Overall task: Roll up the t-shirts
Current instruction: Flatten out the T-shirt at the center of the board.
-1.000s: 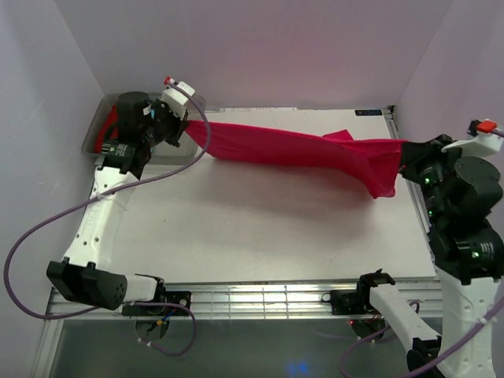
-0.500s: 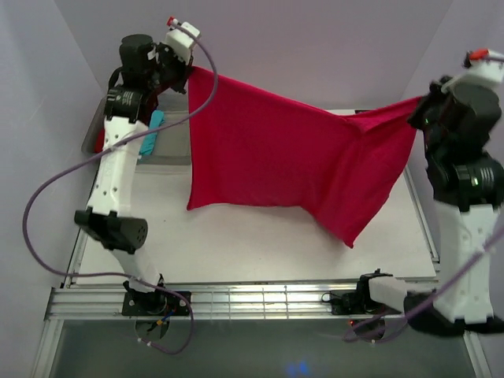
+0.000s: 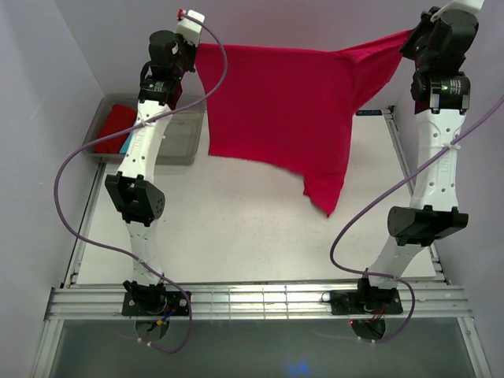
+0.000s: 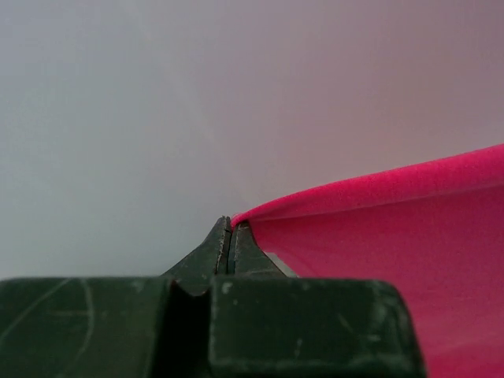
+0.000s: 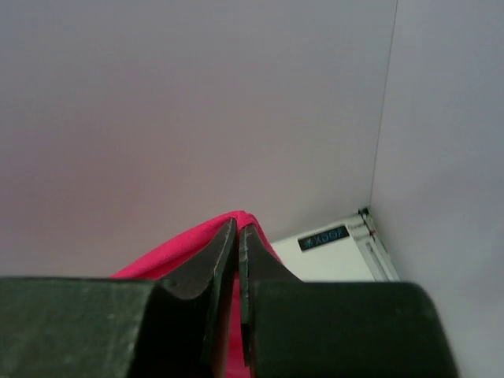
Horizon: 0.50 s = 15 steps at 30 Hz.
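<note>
The magenta-pink t-shirt hangs spread in the air between both raised arms, high above the table, its lowest corner dangling right of centre. My left gripper is shut on its upper left corner; the left wrist view shows the jaws closed on the pink edge. My right gripper is shut on the upper right corner; in the right wrist view the pink fabric is pinched between the closed fingers.
A grey bin at the back left of the table holds a darker red cloth bundle and a bit of turquoise cloth. The white table lies below the hanging shirt. Walls stand close on the left, back and right.
Both arms have risen a little higher above the table, lifting the t-shirt from a stretched band into a spread, hanging sheet clear of the table.
</note>
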### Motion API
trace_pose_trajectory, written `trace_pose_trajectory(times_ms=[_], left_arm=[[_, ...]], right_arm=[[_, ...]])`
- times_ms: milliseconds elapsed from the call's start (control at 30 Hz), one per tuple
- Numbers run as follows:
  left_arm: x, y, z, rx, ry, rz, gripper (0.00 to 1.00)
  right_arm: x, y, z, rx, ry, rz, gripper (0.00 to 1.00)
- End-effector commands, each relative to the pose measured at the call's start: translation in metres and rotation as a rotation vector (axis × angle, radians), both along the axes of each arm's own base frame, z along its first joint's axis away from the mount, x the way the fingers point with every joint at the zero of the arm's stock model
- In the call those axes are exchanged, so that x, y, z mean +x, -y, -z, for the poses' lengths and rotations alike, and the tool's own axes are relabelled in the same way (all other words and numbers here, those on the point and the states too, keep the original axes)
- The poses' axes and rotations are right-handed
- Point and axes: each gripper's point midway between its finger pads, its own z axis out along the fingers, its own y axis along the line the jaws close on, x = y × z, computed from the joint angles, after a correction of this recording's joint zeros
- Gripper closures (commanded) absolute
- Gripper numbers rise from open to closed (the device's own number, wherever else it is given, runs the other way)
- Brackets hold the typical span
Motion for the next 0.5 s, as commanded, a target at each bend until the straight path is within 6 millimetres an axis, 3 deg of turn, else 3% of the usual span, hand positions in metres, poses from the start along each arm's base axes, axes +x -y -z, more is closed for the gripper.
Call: trace_pose_trajectory(times_ms=[0,100,133,200,233,333,367,400,433,467], left_arm=[[-0.027,-0.026,-0.111,-0.045,0.294,-0.095,1.00],[-0.033,-0.016,-0.104,-0.022,0.268,-0.029,1.00],[-0.031,-0.014,-0.087,-0.010,0.227,-0.022,1.00],[-0.036,-0.016,-0.080,0.002,0.205,-0.023,1.00],[-0.035,-0.015,-0.062,0.013,0.164,-0.022,1.00],[-0.048,-0.010,-0.051,0.034,0.129,0.027,1.00],[-0.050,-0.010,-0.023,0.052,0.071,0.030,1.00],[-0.062,-0.005,-0.026,0.053,0.075,0.073,1.00],[-0.067,-0.003,-0.015,0.057,0.052,0.096,1.00],[-0.070,-0.002,0.015,0.066,-0.013,0.107,1.00]], right_arm=[[-0.071,0.016,-0.138,-0.052,0.407,0.054,0.92],[-0.079,0.024,-0.134,-0.073,0.396,0.085,0.92],[-0.072,0.025,-0.118,-0.076,0.352,0.085,0.92],[-0.078,0.023,-0.107,-0.084,0.322,0.070,0.92],[-0.078,0.022,-0.098,-0.082,0.298,0.063,0.92],[-0.079,0.019,-0.046,-0.082,0.176,0.045,0.92],[-0.083,0.019,-0.013,-0.080,0.106,0.044,0.92],[-0.088,0.019,0.003,-0.078,0.079,0.047,0.92],[-0.093,0.020,0.019,-0.078,0.051,0.054,0.92],[-0.117,0.021,0.019,-0.068,0.072,0.071,0.92]])
